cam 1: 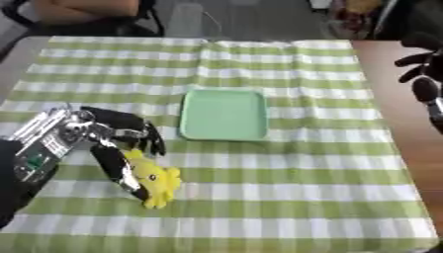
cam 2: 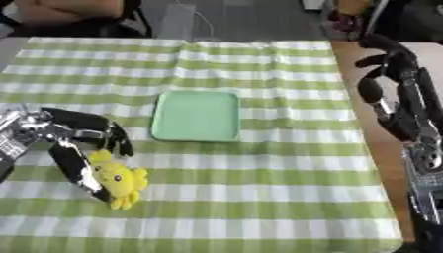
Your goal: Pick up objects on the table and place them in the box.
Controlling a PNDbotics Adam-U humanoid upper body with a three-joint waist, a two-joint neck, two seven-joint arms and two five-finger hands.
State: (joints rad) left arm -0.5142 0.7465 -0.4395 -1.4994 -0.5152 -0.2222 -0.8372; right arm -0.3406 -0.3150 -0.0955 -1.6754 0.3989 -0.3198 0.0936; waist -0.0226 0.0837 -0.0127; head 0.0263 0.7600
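Observation:
A yellow plush toy (cam 1: 154, 180) lies on the checked cloth at the near left. My left hand (cam 1: 104, 129) reaches over it from the left. Its long thumb (cam 1: 117, 168) runs down the toy's left side, and its curled fingers (cam 1: 154, 142) hang just beyond the toy's top, so the toy sits ungripped between them. A shallow light-green tray (cam 1: 223, 114) lies flat and bare in the middle of the table, to the right of and beyond the toy. My right hand (cam 2: 387, 74) hangs raised over the table's right edge with relaxed fingers and holds nothing.
A green-and-white checked cloth (cam 1: 286, 188) covers most of the table. A strip of bare brown tabletop (cam 1: 407, 123) runs along the right side. Chairs and a person's arm show past the far edge.

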